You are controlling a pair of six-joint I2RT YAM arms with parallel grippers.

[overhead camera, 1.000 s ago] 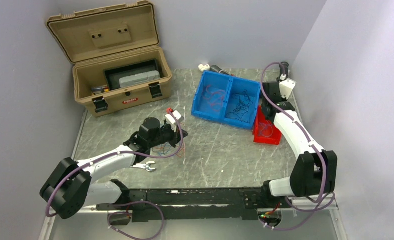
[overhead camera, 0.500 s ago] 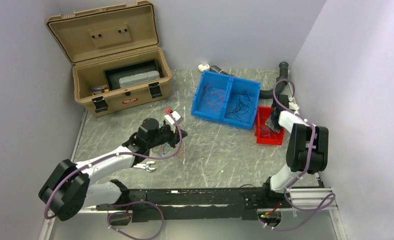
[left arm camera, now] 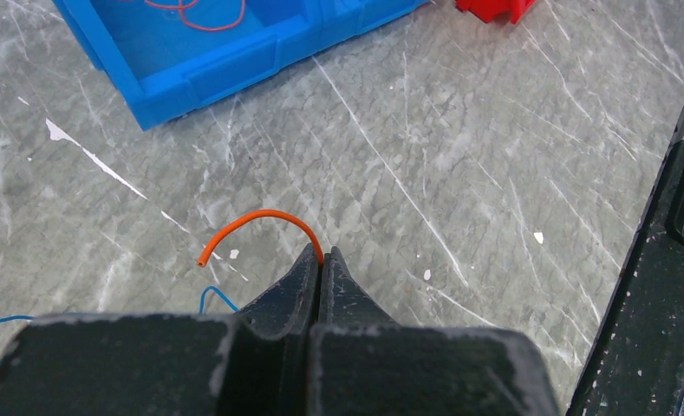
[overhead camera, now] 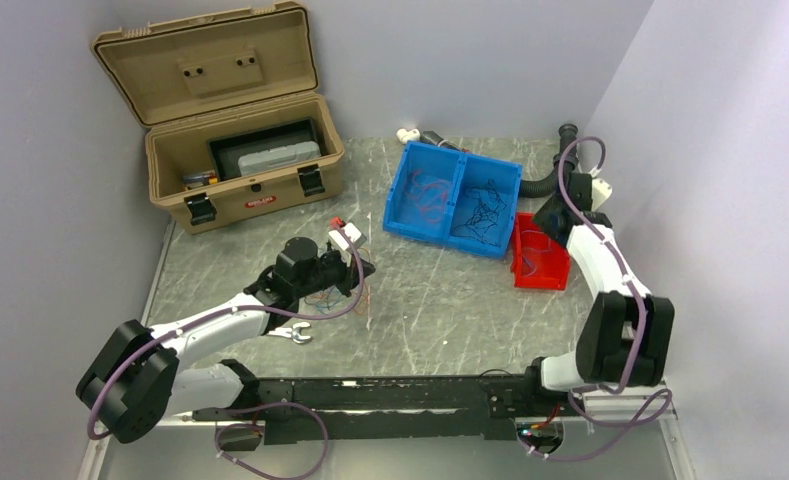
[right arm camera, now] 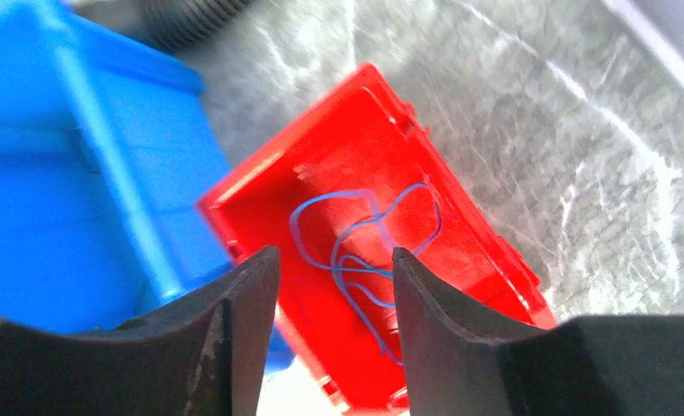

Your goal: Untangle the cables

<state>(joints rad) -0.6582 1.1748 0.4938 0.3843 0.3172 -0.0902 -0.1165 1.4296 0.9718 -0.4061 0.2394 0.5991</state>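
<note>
My left gripper (left arm camera: 322, 256) is shut, pinching a thin orange cable (left arm camera: 251, 218) at its tips well above the table. A blue cable (left arm camera: 212, 295) lies beside the fingers. From above, the left gripper (overhead camera: 355, 265) sits over a small loose bundle of cables (overhead camera: 320, 295). My right gripper (right arm camera: 334, 253) is open over the red bin (right arm camera: 468, 260), where blue cables (right arm camera: 355, 247) lie; nothing is between its fingers. The top view puts the right gripper (overhead camera: 548, 222) at the far end of that red bin (overhead camera: 538, 283).
A blue two-part bin (overhead camera: 440, 235) holds red cables (overhead camera: 428, 190) on its left and black cables (overhead camera: 485, 210) on its right. An open tan case (overhead camera: 240, 150) stands far left. A black corrugated hose (overhead camera: 545, 185) is by the right wall. A small metal tool (overhead camera: 292, 333) lies near the left arm.
The right arm dipped toward the red bin, then rose back over its far end, and its jaws went from shut to open. The left arm has barely moved.
</note>
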